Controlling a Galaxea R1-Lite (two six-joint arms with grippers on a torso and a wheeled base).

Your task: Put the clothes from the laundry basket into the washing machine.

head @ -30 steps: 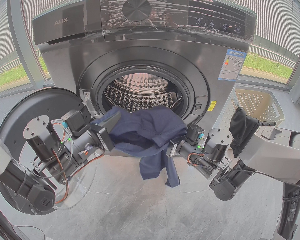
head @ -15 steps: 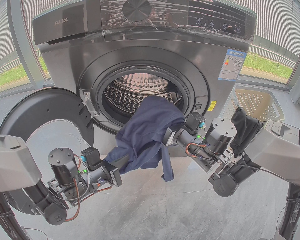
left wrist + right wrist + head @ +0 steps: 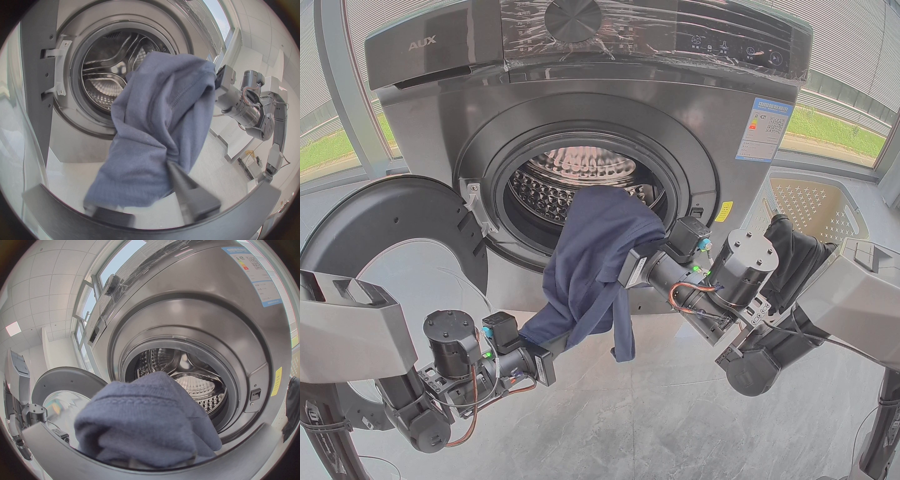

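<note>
Two grippers are on one shirt here. Your right gripper (image 3: 630,262) is up at the mouth of the washer (image 3: 675,119), buried under the shirt (image 3: 594,250). The cloth is draped right over its tip, so I can't tell if it's clenched or just carrying the load. Your left gripper (image 3: 562,342) is way lower, near the floor (image 3: 581,425) and just in front of the open door (image 3: 381,219). It's letting go of the shirt's bottom corner, and the left wrist view shows fabric bunched between its fingers (image 3: 190,193).

The bit that matters is that the shirt's long axis runs on a diagonal, from the high end on the right gripper down and across to the left gripper. The high end sits just in front of the drum (image 3: 581,169), over the right half of the opening, but none of it looks to be inside yet. The right arm is clearly the nearer one, so I'd guess you push forward with that and let the left feed the tail in after.

The shirt itself is navy, soft and knit-looking with a stitched seam. It still runs between the two grippers, and one loose flap dangles below the right gripper, off the floor. Watch that flap at the door seal. The basket (image 3: 819,206) is off to the washer's right.
</note>
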